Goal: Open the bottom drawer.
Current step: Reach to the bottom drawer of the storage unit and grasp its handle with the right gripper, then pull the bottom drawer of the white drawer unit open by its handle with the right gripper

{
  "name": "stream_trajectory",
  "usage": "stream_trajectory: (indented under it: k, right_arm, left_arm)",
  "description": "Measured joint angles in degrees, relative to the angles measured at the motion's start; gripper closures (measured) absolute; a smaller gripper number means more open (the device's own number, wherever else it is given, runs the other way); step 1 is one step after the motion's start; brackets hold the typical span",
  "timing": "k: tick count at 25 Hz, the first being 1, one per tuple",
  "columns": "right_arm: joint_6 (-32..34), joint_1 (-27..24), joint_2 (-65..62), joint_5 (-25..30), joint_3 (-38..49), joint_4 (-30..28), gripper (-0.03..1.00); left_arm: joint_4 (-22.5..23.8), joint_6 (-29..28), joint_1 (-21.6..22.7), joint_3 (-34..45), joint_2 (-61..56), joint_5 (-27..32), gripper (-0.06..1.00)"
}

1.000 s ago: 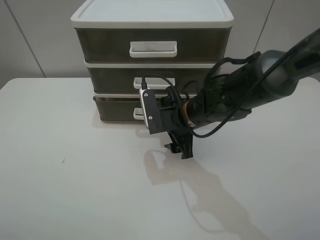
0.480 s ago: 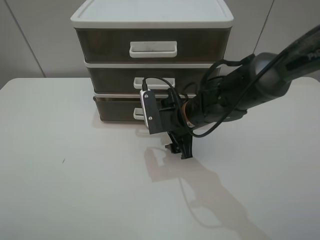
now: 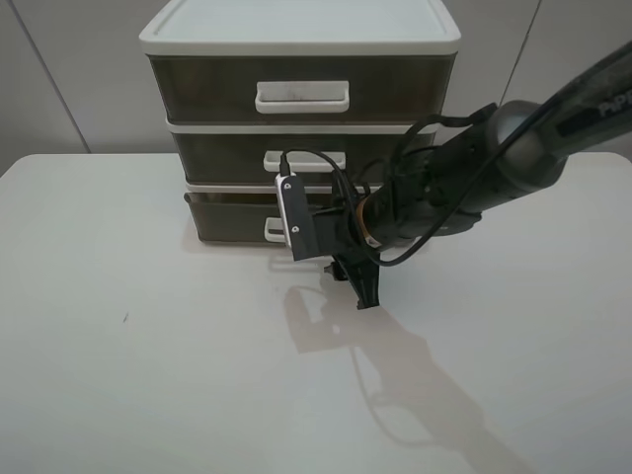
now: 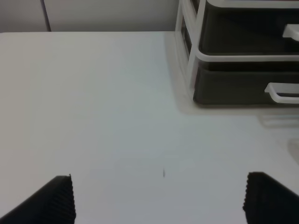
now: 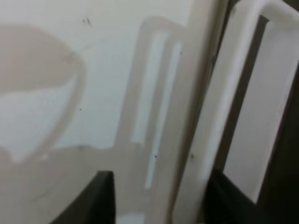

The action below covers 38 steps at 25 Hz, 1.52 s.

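The shallow, smoky-brown translucent plastic bottom drawer sits lowest in the white-framed three-drawer plastic cabinet at the back of the white table. The right gripper is close in front of it, its dark fingertips parted with the drawer's white loop handle running between them, not clamped. The left gripper hangs over the table away from the cabinet, fingers spread wide

Bottom drawer handle sits between the parted right pincer
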Motion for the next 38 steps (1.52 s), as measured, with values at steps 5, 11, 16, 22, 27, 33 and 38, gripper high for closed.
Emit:
stream_trajectory:
  k: [5,11,16,22,27,33,38]
  right_arm:
    - [0.0,0.0,0.0,1.1,-0.4,0.0,0.82]
    - [0.2,0.0,-0.1,1.3,-0.4,0.0,0.83]
    - [0.2,0.0,-0.1,1.3,-0.4,0.1,0.83]
    - [0.2,0.0,-1.5,1.1,0.7,1.4,0.83]
    - [0.2,0.0,-2.5,0.6,2.2,1.4,0.83]
    - [0.2,0.0,-3.1,0.9,2.6,2.8,0.83]
    - [0.1,0.1,-4.7,0.1,4.7,3.0,0.84]
  left_arm:
    - [0.0,0.0,0.0,0.0,0.0,0.0,0.2]
    - [0.0,0.0,0.0,0.0,0.0,0.0,0.2]
    - [0.0,0.0,0.0,0.0,0.0,0.0,0.2]
    - [0.0,0.0,0.0,0.0,0.0,0.0,0.2]
    - [0.0,0.0,0.0,0.0,0.0,0.0,0.2]
    - [0.0,0.0,0.0,0.0,0.0,0.0,0.2]
    - [0.0,0.0,0.0,0.0,0.0,0.0,0.2]
